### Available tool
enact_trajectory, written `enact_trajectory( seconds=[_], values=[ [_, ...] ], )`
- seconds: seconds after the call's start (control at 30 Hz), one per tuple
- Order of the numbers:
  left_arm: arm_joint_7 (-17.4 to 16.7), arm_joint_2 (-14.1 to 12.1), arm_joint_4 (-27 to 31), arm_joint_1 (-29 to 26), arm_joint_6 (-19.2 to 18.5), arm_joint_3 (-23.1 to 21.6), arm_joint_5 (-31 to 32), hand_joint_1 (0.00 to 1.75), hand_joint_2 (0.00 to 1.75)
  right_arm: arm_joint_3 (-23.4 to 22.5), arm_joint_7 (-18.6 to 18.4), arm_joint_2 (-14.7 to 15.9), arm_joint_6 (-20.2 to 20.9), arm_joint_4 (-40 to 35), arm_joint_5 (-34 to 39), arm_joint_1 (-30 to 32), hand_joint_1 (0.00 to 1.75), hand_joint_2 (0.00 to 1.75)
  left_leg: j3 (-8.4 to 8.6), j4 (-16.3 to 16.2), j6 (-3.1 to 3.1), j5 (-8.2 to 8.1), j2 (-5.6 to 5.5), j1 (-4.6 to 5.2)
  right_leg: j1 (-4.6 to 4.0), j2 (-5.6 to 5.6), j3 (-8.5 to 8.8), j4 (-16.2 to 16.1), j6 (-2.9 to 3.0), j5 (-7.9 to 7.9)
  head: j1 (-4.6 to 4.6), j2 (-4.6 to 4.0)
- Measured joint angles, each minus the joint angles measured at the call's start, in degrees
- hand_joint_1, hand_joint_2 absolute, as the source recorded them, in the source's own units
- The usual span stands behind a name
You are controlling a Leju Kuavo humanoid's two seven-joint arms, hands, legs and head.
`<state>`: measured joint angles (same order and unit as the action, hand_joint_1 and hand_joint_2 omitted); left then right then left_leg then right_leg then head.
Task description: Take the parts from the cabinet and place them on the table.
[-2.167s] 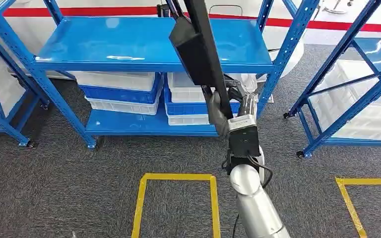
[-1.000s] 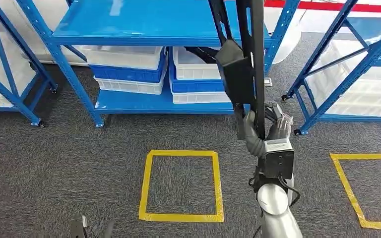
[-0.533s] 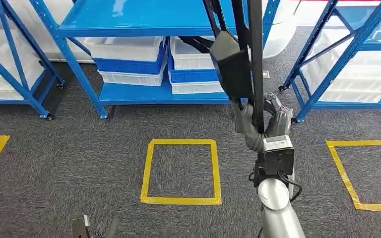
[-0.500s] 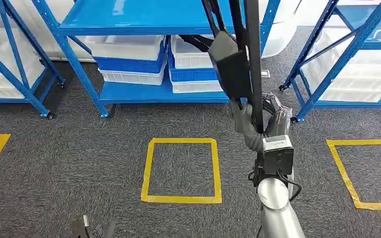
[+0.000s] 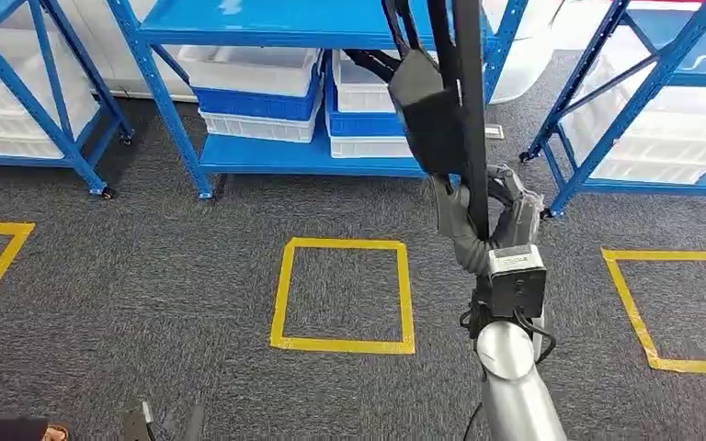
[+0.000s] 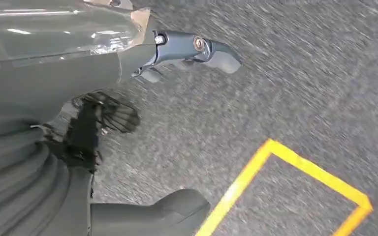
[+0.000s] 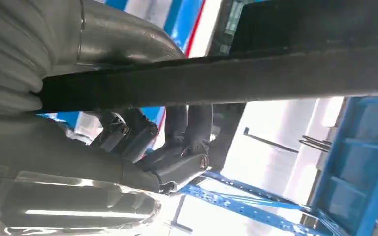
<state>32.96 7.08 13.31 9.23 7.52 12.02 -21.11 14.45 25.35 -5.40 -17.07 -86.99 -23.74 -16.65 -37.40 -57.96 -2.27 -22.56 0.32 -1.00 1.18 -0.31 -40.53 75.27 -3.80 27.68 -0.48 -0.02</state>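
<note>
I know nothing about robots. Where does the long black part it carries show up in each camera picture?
Head view: long black part stands upright right of centre, gripped by the right hand.
Right wrist view: it crosses the picture as a dark bar by the right hand.
Left wrist view: left hand over carpet and yellow tape instead.
Shared landmark, head and right wrist views: blue rack.

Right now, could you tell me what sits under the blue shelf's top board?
Under the top board of the blue shelf, stacked white and blue bins rest on the lower board. The black part covers part of the right stack; contents aren't visible.
</note>
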Motion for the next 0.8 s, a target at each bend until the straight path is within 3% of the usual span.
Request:
enact_trajectory(
  seconds=[0.03,0.07,0.1,0.13,0.17,0.23,0.27,0.33,0.37,0.4,0.43,0.47,0.5,0.57,0.6,0.63,0.7,0.73,0.8],
  values=[
    [0.1,0.0,0.0,-0.2,0.0,0.2,-0.2,0.0,1.75,0.1,0.0,0.0,0.1,0.3,0.0,-0.1,1.75,1.75,-0.74,0.0,0.25,0.62,-0.01,-0.1,0.16,0.0,3.04,-3.4,-0.4,-1.13,-0.02,0.0],
    [0.1,0.0,0.0,-0.2,-0.1,0.3,-0.2,0.0,1.75,0.1,0.0,-0.2,0.1,0.5,0.0,-0.3,1.75,1.75,-1.34,-0.1,0.56,1.19,-0.05,-0.13,0.29,-0.01,6.83,-8.5,-0.28,-1.19,0.0,0.0],
    [0.2,0.0,0.0,-0.3,-0.3,0.5,-0.2,0.0,1.75,0.2,0.1,-0.3,0.1,0.6,0.0,-0.6,1.75,1.75,-1.79,-0.2,1.08,1.66,-0.1,0.11,0.35,0.0,11.1,-14.6,0.34,1.28,0.02,0.0],
    [0.4,0.0,0.0,-0.2,-0.4,0.5,-0.2,0.0,1.75,0.4,0.1,-0.6,0.2,0.7,-0.1,-0.9,1.75,1.75,-2.01,-0.2,1.48,2.16,-0.11,0.18,-0.6,0.31,12.92,-17.9,1.14,2.75,0.04,0.0],
    [0.6,0.0,0.0,-0.3,-0.7,0.6,-0.2,0.0,1.75,0.5,0.2,-0.7,0.2,0.9,-0.1,-1.1,1.75,1.75,-2.06,-0.1,1.94,2.71,-0.09,0.26,-0.65,0.33,11.93,-18.1,1.72,2.94,-0.18,0.0],
    [0.7,0.0,0.0,-0.4,-0.8,0.6,-0.2,0.0,1.75,0.5,0.2,-0.9,0.3,1.1,-0.1,-1.1,1.75,1.75,-1.96,0.6,2.7,3.57,-0.1,0.04,-0.73,0.33,11.62,-18.2,2.84,2.35,-0.11,0.0],
    [0.7,0.0,0.0,-0.6,-0.8,0.6,-0.2,0.0,1.75,0.6,0.2,-1.0,0.3,1.3,-0.1,-1.2,1.75,1.75,-2.46,0.2,2.98,3.22,-0.17,-0.4,0.42,0.24,12.05,-18.4,3.74,1.64,-0.24,0.0],
    [0.8,0.0,0.0,-0.8,-0.8,0.8,-0.2,0.0,1.75,0.7,0.2,-1.4,0.4,1.5,-0.1,-1.3,1.75,1.75,-4.29,-5.1,3.3,-2.82,-0.25,-0.42,-0.03,0.09,11.29,-18.3,5.06,0.74,-0.46,0.0],
    [0.8,0.0,0.0,-0.8,-0.8,0.8,-0.2,0.0,1.75,0.7,0.2,-1.6,0.4,1.6,-0.1,-1.3,1.75,1.75,-5.83,-9.6,3.53,-5.55,-0.43,-0.42,-0.16,0.05,10.88,-18.3,5.2,0.42,-0.44,0.0],
    [0.8,0.0,0.0,-0.9,-0.8,0.9,-0.2,0.0,1.75,0.8,0.2,-1.6,0.4,1.7,-0.1,-1.3,1.75,1.75,-7.24,-13.9,3.77,-7.42,-0.46,-0.46,-0.32,0.05,10.49,-18.2,5.31,0.12,-0.46,0.0],
    [1.0,0.0,0.0,-1.0,-0.9,0.9,-0.1,0.0,1.75,0.8,0.2,-1.6,0.5,1.9,-0.1,-1.2,1.75,1.75,-7.93,-17.0,3.93,-8.19,-0.45,-0.49,-0.48,0.05,10.1,-18.2,5.31,-0.21,-0.44,0.0],
    [1.1,0.0,0.0,-1.0,-0.9,0.9,0.1,0.0,1.75,0.8,0.2,-1.6,0.4,2.1,-0.1,-1.1,1.75,1.75,-7.21,-16.9,3.93,-7.61,-0.45,-0.5,-0.52,0.07,9.81,-18.2,5.13,-0.33,-0.44,0.0],
    [1.2,0.0,0.0,-1.0,-0.9,1.0,0.2,0.0,1.75,0.8,0.2,-1.6,0.4,2.2,-0.1,-1.0,1.75,1.75,-5.27,-14.5,3.84,-6.22,-0.45,-0.49,-0.54,0.11,9.66,-18.1,4.95,-0.46,-0.46,0.0],
    [1.4,0.0,0.0,-1.0,-0.9,1.0,0.3,0.0,1.75,0.7,0.2,-1.6,0.4,2.2,-0.1,-1.0,1.75,1.75,1.34,-5.1,3.44,-2.93,-0.44,-0.49,-0.54,0.14,9.61,-17.9,4.83,-0.49,-0.46,0.0],
    [1.5,0.0,0.0,-0.9,-1.0,1.0,0.4,0.0,1.75,0.7,0.2,-1.6,0.4,2.2,-0.1,-1.0,1.75,1.75,3.7,-1.2,2.92,-3.53,-0.57,-0.45,-0.6,0.1,9.43,-17.7,4.79,-0.46,-0.46,0.0],
    [1.5,-0.1,0.0,-1.0,-1.1,1.0,0.5,0.0,1.75,0.7,0.2,-1.6,0.3,2.2,-0.1,-1.0,1.75,1.75,4.0,-1.3,2.51,-2.94,-0.51,-0.11,-1.02,0.13,9.14,-17.6,4.5,-0.62,-0.33,0.0],
    [1.7,-0.1,0.0,-1.0,-1.2,1.1,0.8,0.0,1.75,0.7,0.2,-1.5,0.3,2.2,-0.1,-0.8,1.75,1.75,3.69,-0.7,2.06,-3.08,-0.47,0.13,-1.04,0.13,9.02,-17.8,3.87,-0.84,-0.55,0.0],
    [1.7,0.0,0.0,-1.0,-1.2,1.1,0.9,0.0,1.75,0.7,0.2,-1.5,0.2,2.1,-0.1,-0.8,1.75,1.75,3.69,-0.1,2.41,-2.81,-0.47,-0.08,-1.67,0.12,8.73,-17.4,4.15,-0.47,-0.22,0.0],
    [1.8,0.1,0.0,-1.0,-1.3,1.1,1.0,0.0,1.75,0.7,0.2,-1.3,0.0,2.1,0.0,-0.6,1.75,1.75,3.47,-0.2,2.16,-2.7,-0.49,0.51,-1.53,0.16,8.52,-17.7,3.79,-0.97,-0.2,0.0]
  ],
)
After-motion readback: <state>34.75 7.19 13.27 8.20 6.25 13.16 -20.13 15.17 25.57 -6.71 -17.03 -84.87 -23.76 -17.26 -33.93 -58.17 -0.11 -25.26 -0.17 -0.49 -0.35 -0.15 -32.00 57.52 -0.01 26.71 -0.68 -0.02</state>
